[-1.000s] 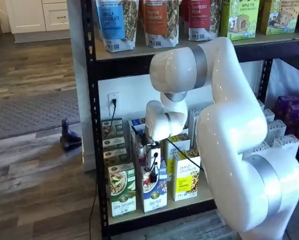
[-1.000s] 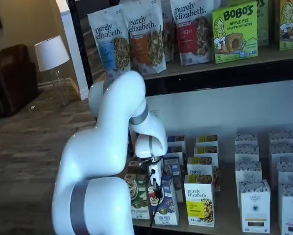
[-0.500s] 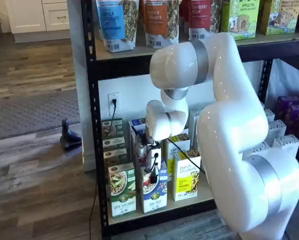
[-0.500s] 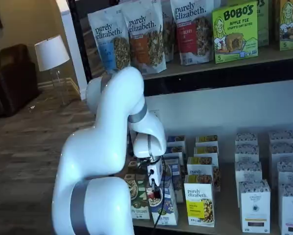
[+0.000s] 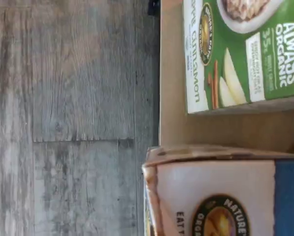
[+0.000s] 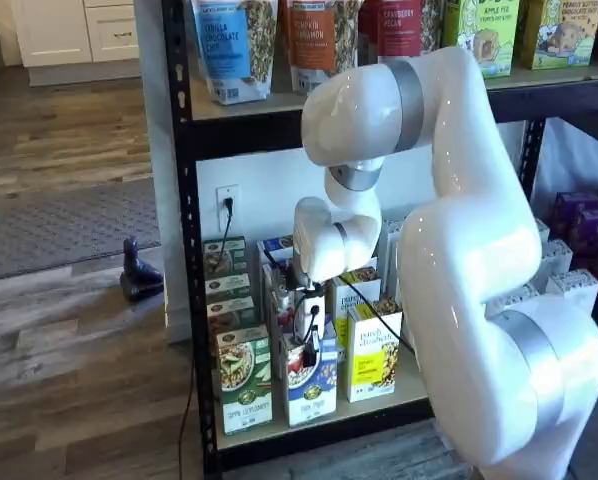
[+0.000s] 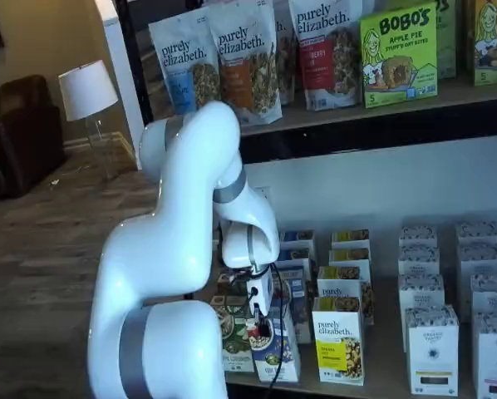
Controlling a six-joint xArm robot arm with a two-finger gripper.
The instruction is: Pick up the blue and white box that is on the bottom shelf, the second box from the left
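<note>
while the white arm (image 6: 459, 250) blocked much of the rack, the tool (image 6: 307, 352) pinched the blue and white box (image 6: 312, 385), tilted at the bottom shelf (image 6: 309, 425) front, between a green-and-white box (image 6: 244, 380) and a yellow-and-white box (image 6: 373, 350).

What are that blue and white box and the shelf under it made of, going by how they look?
The blue and white box looks like thin printed cardboard: the wrist view shows a folded flap edge with a slight sheen. The bottom shelf seems to be a matte, pale tan board, maybe pressed wood, carried on a black rail that looks like painted metal.
</note>
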